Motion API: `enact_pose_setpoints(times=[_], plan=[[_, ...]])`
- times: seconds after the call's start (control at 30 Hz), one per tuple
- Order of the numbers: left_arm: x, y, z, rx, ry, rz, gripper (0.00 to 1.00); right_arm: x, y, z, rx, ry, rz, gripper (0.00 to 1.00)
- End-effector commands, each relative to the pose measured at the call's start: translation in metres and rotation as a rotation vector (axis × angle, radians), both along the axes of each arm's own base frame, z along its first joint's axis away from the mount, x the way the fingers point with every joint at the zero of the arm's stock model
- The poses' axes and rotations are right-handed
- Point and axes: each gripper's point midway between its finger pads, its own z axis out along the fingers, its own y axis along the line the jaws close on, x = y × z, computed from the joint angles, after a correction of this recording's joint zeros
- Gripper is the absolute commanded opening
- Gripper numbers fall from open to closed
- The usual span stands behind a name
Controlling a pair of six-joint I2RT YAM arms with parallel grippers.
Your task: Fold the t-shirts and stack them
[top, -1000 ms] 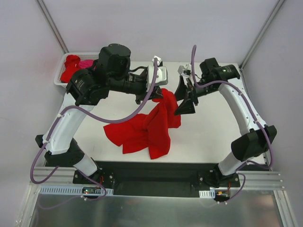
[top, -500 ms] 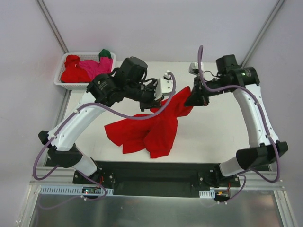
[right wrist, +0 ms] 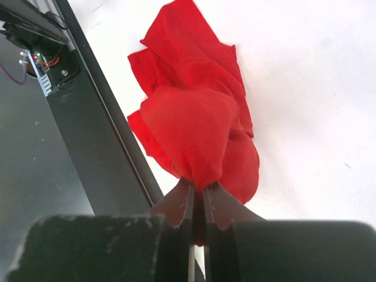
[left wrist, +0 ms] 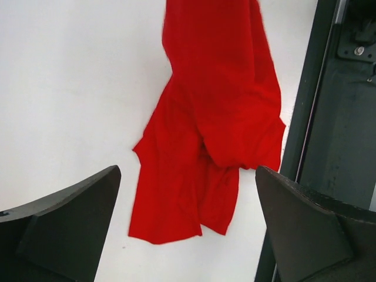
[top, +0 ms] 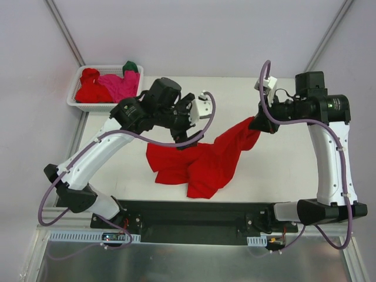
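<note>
- Top: red t-shirt (top: 197, 167) is lying crumpled on the worktop (top: 264, 170). Right fingers (top: 259, 124) are holding its right end up, and left fingers (top: 185, 138) are hovering over its left end. Basket (top: 78, 101) is sitting well apart, far-left of it, holding other t-shirts (top: 111, 85).
- Left wrist: left fingers (left wrist: 88, 200) are standing spread wide, gripping nothing, with the red t-shirt (left wrist: 211, 135) lying below.
- Right wrist: right fingers (right wrist: 182, 202) are pressing together, pinching a bunched fold of the red t-shirt (right wrist: 194, 117).

red t-shirt (top: 200, 164): crumpled on table (top: 276, 170), one end raised rightward | other t-shirts (top: 111, 85): red, pink, green, heaped far left
</note>
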Motion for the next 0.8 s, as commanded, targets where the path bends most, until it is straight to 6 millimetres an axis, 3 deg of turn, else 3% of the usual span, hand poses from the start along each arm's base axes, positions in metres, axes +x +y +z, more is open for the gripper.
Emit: enact_pose_setpoints(times=[0.0, 0.3, 0.43, 0.47, 0.57, 0.77], plan=[[0.014, 0.007, -0.054, 0.104, 0.069, 0.077, 0.99, -0.024, -0.009, -0.01, -0.034, 0.087, -0.046, 0.01], [0.023, 0.044, -0.149, 0.281, 0.302, 0.225, 0.99, -0.027, -0.026, -0.036, -0.145, 0.092, -0.072, 0.01], [0.032, 0.065, -0.181, 0.29, 0.386, 0.283, 0.99, -0.034, -0.028, -0.059, -0.155, 0.138, -0.068, 0.01], [0.044, 0.072, -0.19, 0.278, 0.391, 0.314, 0.99, -0.037, -0.027, -0.06, -0.151, 0.131, -0.066, 0.01], [0.048, 0.087, -0.225, 0.307, 0.464, 0.348, 0.99, -0.04, -0.025, -0.062, -0.139, 0.136, -0.066, 0.01], [0.063, 0.103, -0.262, 0.344, 0.488, 0.384, 0.99, -0.046, -0.025, -0.056, -0.13, 0.118, -0.065, 0.01]])
